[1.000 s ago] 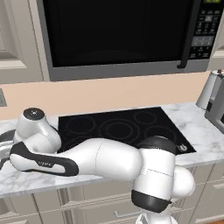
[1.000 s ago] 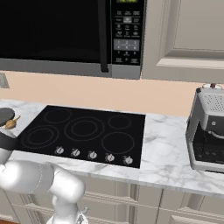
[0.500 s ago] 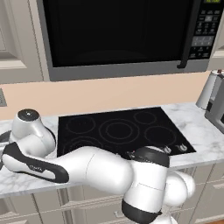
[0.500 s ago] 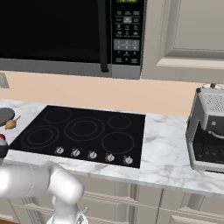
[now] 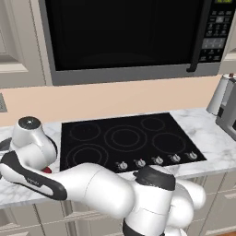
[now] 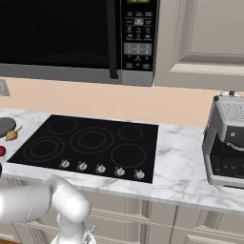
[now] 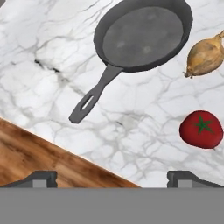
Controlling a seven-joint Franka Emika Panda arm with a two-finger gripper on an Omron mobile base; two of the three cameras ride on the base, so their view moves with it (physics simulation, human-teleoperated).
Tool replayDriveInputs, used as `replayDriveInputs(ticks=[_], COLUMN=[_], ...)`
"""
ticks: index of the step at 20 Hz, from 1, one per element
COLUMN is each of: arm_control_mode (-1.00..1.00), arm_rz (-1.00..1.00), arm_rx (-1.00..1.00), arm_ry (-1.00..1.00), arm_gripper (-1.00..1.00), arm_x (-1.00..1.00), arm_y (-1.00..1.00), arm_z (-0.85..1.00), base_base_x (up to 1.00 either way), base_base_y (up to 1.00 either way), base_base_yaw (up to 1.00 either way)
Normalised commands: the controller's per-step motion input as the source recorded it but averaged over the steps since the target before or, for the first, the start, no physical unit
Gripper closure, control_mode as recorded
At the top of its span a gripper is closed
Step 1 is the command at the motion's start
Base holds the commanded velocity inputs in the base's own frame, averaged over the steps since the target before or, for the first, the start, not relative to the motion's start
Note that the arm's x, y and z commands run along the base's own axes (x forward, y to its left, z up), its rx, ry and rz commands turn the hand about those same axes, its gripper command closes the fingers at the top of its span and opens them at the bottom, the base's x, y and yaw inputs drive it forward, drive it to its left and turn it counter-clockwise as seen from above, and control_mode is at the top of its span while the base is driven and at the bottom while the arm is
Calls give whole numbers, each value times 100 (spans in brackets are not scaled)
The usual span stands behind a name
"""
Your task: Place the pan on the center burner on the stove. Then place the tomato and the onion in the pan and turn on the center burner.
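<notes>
**Pan still on counter left of stove; gripper open above it**

The pan is seen in the hand view lying on the white marble counter, empty, its long handle pointing away from the bowl toward the counter's front edge. The onion lies just beside the pan's rim, not touching as far as can be told; the tomato sits near the onion, apart from the pan. In the right base view the pan's edge, onion and tomato are found at the far left, on the counter beside the stove. The center burner is bare.

Compared with half a second ago, the arm's elbow has been swung further left and lower in the left base view, with more of the cooktop uncovered; nothing on the counter has been moved.

The arm is folded low across the counter front, the wrist reaching left past the stove. The gripper is held over the counter edge with the jaws spread wide, nothing between them; the fingertips are well apart.

The microwave hangs above the stove; a coffee machine stands at the right.
</notes>
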Motion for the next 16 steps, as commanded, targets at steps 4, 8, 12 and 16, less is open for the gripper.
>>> replayDriveInputs(ticks=[4,8,12,16], arm_control_mode=[-100,-100,-100,-100], arm_rz=[-2,-3,-3,-3], arm_rx=[4,3,0,0], arm_ry=[0,0,2,1], arm_gripper=[-100,-100,-100,-100], arm_x=[0,0,0,2], arm_y=[0,0,0,0], arm_z=[-6,-10,-10,-4], base_base_x=[0,0,0,0], base_base_y=[0,0,0,0], base_base_yaw=[0,0,0,0])
